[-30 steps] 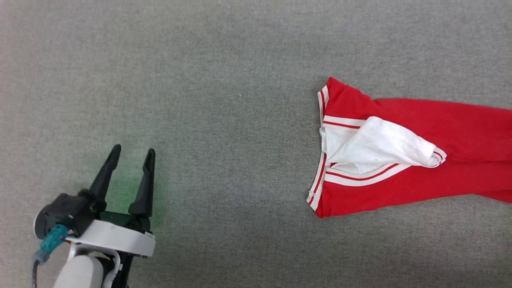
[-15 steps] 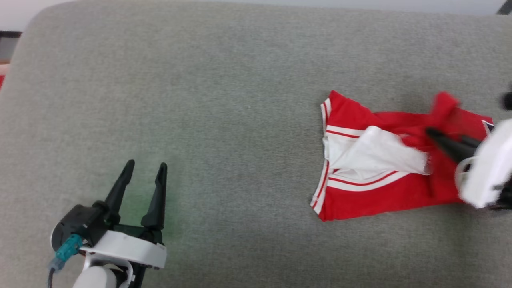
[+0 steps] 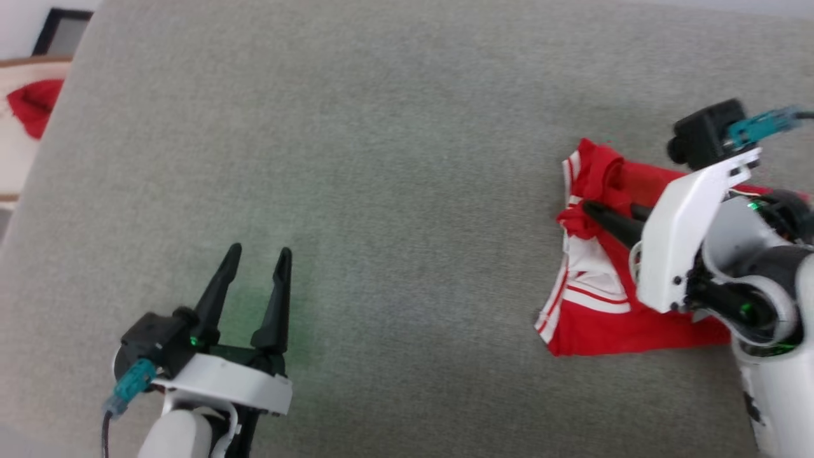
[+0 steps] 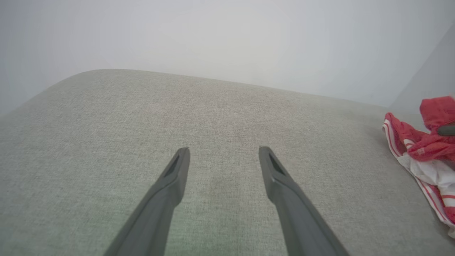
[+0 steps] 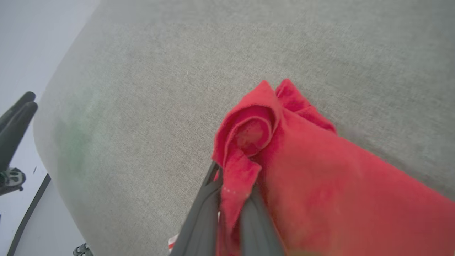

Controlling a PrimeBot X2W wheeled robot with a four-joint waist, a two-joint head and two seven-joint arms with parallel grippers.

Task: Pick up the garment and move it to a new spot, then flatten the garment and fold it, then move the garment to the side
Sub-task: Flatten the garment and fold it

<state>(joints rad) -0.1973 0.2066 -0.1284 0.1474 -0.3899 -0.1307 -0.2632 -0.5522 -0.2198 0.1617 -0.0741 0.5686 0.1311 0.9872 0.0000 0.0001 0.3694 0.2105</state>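
The garment (image 3: 591, 318) lies at the right of the grey fabric surface (image 3: 394, 159), bunched into a short heap. Much of it is hidden. The pale right forearm and wrist cover its right part in the head view, and the picture edge cuts it off in the left wrist view. White sleeve cloth shows as a narrow strip between red folds. Its red-and-white striped edge faces left and runs near to far. The body runs off to the right beneath the arm, so its full long axis cannot be read.

The right gripper (image 3: 588, 208) points left across the heap with its jaws nearly together, pinching a rolled lip of red cloth. In the right wrist view the cloth wraps over the fingertips and hides them.

A second ago the garment stretched out long to the right with the white sleeve spread open on top, and no right arm was in view. Its right part is now drawn leftward over itself. The head camera has also shifted, so the surface's far left corner now shows.

The left gripper (image 3: 260, 250) is well apart at the near left, jaws spread wide and empty as before. Beyond the far left corner lies a small red cloth (image 3: 32, 105), too blurred to make out further.
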